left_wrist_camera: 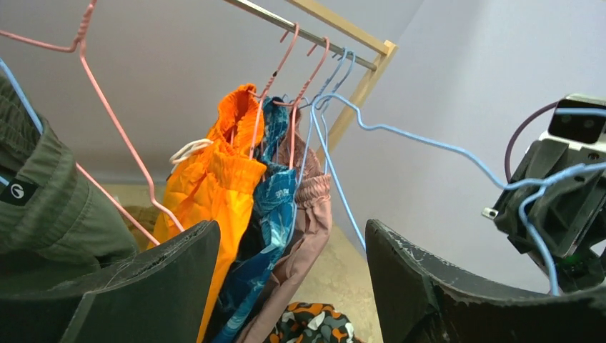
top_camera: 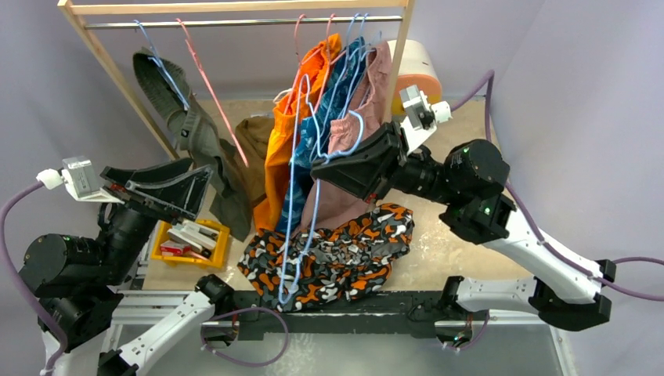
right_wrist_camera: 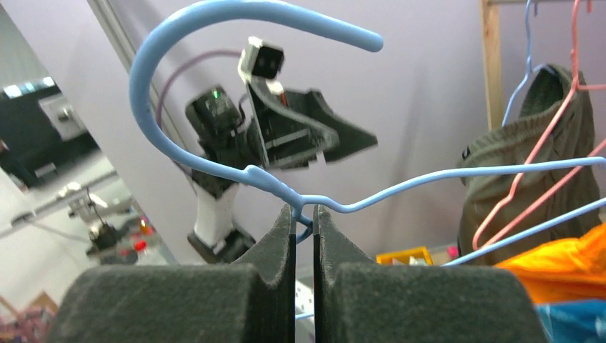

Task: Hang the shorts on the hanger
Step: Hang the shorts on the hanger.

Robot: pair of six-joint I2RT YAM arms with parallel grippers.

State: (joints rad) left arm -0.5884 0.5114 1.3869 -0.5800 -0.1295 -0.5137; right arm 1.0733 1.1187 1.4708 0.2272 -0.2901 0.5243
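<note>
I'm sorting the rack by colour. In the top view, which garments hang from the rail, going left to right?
olive garment → orange shorts → blue shorts → pink shorts

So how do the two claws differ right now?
The left gripper stands open and holds nothing; the right gripper is shut on the neck of the blue hanger. The left gripper sits off to the side, while the right gripper is by the hanging clothes. Both are black and two-fingered.
</note>
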